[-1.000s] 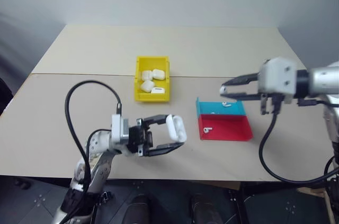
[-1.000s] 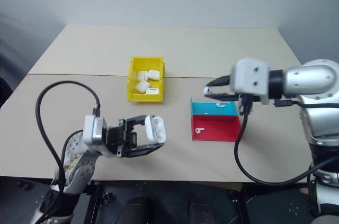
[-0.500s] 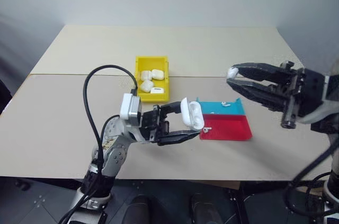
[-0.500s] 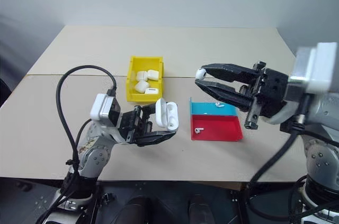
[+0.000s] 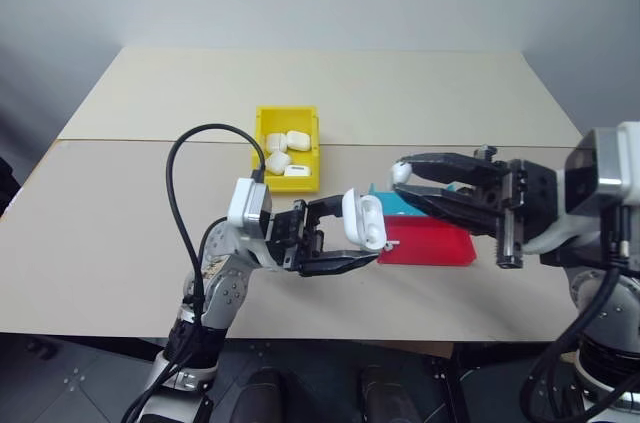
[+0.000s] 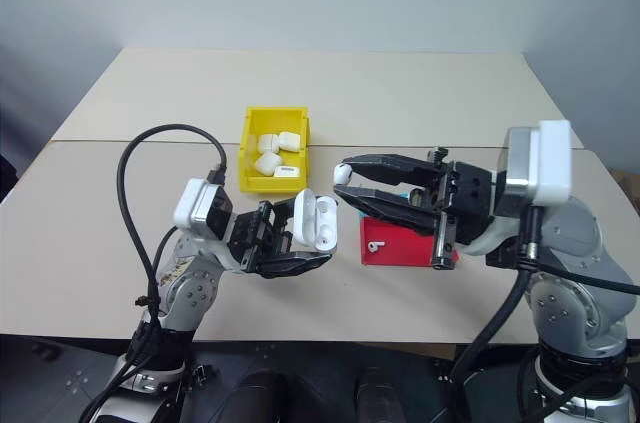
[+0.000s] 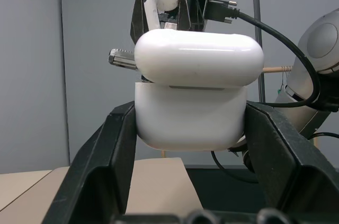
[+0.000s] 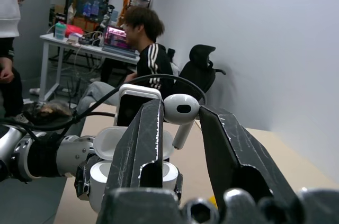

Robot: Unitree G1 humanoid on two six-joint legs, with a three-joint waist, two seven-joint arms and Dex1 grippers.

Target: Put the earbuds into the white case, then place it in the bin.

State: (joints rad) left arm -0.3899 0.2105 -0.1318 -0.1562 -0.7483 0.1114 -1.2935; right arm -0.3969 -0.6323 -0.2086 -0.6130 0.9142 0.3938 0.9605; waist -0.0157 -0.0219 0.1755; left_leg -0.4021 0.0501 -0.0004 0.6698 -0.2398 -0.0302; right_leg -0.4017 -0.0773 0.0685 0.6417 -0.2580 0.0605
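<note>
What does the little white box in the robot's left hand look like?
The white case is small, glossy and rounded, and looks like plastic. Its hinged lid stands flipped open, showing round sockets inside. The left end effector is shut on its lower half, one black finger on each side, holding it up above the table with its opening turned toward the right end effector, which pinches an earbud close by.

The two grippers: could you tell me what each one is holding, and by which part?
The left gripper clamps the open white case by its lower body. The right gripper pinches an earbud by its head, stem hanging free.
</note>
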